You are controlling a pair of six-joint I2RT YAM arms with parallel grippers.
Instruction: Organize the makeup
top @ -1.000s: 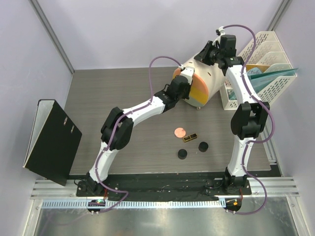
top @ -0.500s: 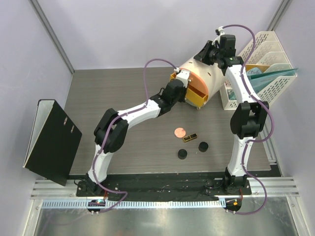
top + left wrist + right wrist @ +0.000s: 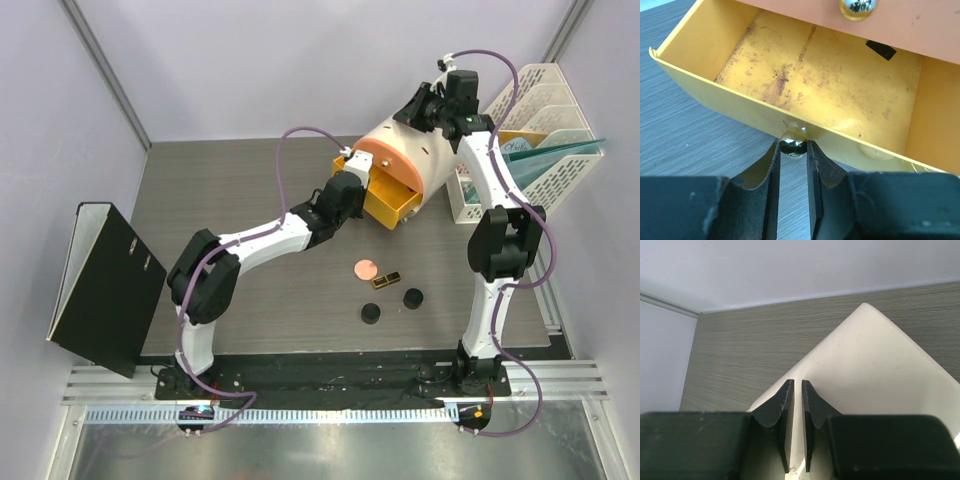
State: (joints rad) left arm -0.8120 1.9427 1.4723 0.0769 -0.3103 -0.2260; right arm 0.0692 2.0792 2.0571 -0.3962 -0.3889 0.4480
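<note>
The makeup on the table is a pink round compact (image 3: 366, 268), a black-gold lipstick (image 3: 386, 279) and two black round jars (image 3: 412, 297) (image 3: 371, 314). The bottles are out of view. My left gripper (image 3: 357, 188) (image 3: 793, 147) is shut on the silver knob (image 3: 793, 146) of the yellow drawer (image 3: 392, 207) (image 3: 815, 85). The drawer stands pulled out of the cream drum-shaped box (image 3: 405, 150) and is empty. My right gripper (image 3: 421, 104) (image 3: 797, 386) is shut and rests on the box's cream top (image 3: 875, 370).
The orange drawer (image 3: 900, 20) above the yellow one is closed. A white file rack (image 3: 530, 120) with teal folders stands to the right of the box. A black binder (image 3: 105, 285) lies at the table's left edge.
My left gripper has pulled the yellow drawer out toward the front left, from closed to wide open. The right gripper has stayed on the box top.
</note>
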